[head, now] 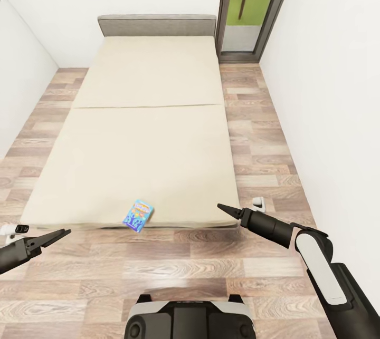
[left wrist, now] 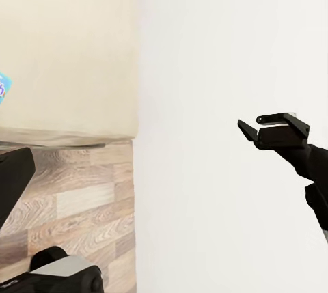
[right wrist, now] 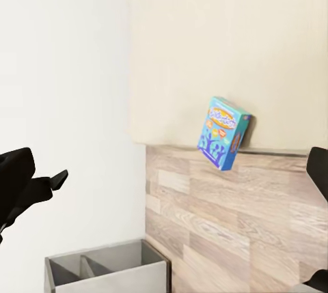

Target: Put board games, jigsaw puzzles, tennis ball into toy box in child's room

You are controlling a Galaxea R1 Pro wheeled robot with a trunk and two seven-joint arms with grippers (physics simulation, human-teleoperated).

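A small blue board game (head: pixel 138 215) with colourful cartoons lies at the foot edge of the bed (head: pixel 148 133), partly overhanging it. The right wrist view has the same board game (right wrist: pixel 223 132) tipped over the mattress edge, and a sliver of it (left wrist: pixel 3 88) appears in the left wrist view. My left gripper (head: pixel 63 232) hovers over the floor to the left of the game, open and empty. My right gripper (head: pixel 220 206) hangs open to the right of the game, near the bed's corner, holding nothing. The toy box, the table, the jigsaw puzzles and the tennis ball are out of view.
White walls close in on both sides. A tall dark-framed glass door (head: pixel 253 12) stands at the far right beyond the headboard. A small light-grey divided bin (head: pixel 258 203) sits on the wood floor by the left wall.
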